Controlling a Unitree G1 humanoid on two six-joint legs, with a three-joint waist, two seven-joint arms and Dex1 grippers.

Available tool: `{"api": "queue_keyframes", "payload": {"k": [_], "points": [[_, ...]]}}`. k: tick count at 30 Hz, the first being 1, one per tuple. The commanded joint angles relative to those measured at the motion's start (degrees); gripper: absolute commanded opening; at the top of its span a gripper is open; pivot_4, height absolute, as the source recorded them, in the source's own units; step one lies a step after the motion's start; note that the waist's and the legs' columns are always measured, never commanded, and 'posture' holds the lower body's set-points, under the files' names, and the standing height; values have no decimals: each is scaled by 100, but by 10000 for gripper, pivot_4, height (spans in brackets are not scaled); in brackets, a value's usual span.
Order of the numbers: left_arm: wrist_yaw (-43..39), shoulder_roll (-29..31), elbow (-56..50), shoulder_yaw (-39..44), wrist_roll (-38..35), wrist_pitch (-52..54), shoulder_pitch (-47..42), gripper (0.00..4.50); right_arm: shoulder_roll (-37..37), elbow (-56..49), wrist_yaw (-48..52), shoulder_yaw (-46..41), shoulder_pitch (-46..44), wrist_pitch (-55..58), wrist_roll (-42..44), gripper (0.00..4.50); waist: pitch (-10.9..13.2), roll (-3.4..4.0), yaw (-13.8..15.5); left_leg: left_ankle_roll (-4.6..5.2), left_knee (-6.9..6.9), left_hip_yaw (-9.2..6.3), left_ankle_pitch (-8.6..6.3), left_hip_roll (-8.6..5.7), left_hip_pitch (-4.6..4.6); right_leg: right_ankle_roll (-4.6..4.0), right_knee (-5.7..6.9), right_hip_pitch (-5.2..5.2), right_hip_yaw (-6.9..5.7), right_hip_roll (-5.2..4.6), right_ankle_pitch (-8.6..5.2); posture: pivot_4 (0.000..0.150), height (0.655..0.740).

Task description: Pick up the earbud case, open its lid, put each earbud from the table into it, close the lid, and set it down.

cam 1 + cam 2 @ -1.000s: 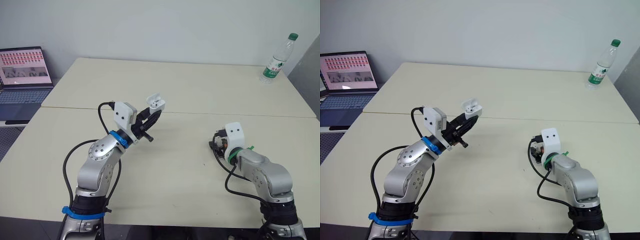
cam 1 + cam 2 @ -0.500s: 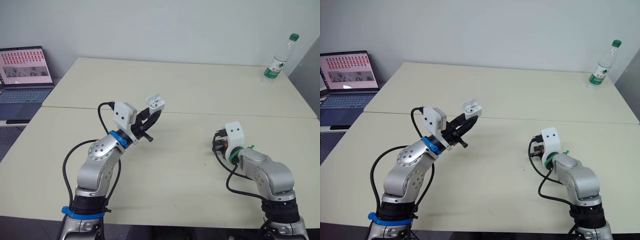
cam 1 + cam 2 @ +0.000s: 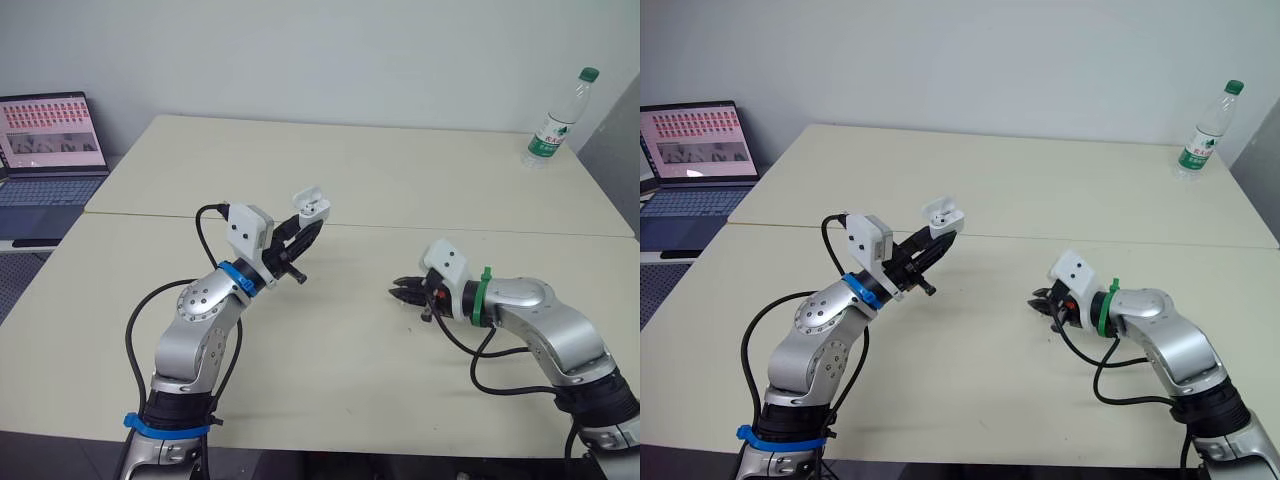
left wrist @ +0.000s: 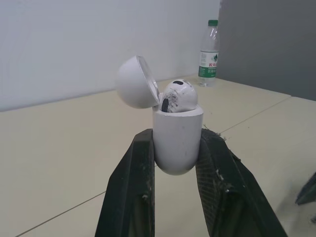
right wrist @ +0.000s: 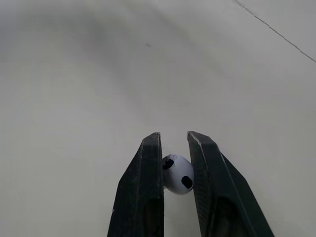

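Bright, even, diffuse indoor light; shadows on table (image 3: pixel 400 180) soft & faint; laptop screen (image 3: pixel 50 130) glows at upper left of frame.

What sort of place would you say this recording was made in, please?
Most likely an office or lab meeting room: two pale beige tables pushed together, an open grey laptop with a lit screen beside them, a clear plastic water bottle with a green cap, and a plain white wall behind.

Open laptop (image 3: pixel 45 150) just beyond the left edge of the pale tabletop (image 3: pixel 380 180), screen lit with rows of red thumbnails. Clear water bottle (image 3: pixel 556 118), green cap, upright at the far right corner. Straight seam (image 3: pixel 480 229) across the middle.
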Motion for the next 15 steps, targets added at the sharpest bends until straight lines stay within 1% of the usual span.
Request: {"api": "queue_keyframes", "payload": {"k": [1,6,13,15], "points": [[-40,-9,-128,-31,-6,-134,-85,7594,-167,786,892,72,-208,-1339,-239,4051,0,0,1,0,1,0,0,0,0,0,0,1,0,0,0,1500,7400],[-12,-28,-186,-25,5,-125,-34,7594,-130,1836,1791,273,-353,-2536,-493,4051,1,-1,5,0,0,-2,0,4,2,-2,2,0,0,-1,1,1500,7400],[10,-78,-154,-58,16,-133,-89,7594,72,2865,2489,265,-546,-3573,-635,4051,1,-1,6,0,2,0,0,2,7,-3,5,5,2,-5,2,1500,7400],[9,-81,-140,-69,17,-141,-104,7594,103,3069,2549,247,-595,-3770,-692,11380,1,0,9,0,1,-4,0,3,8,-3,5,6,-1,-6,2,1500,7400]]}}
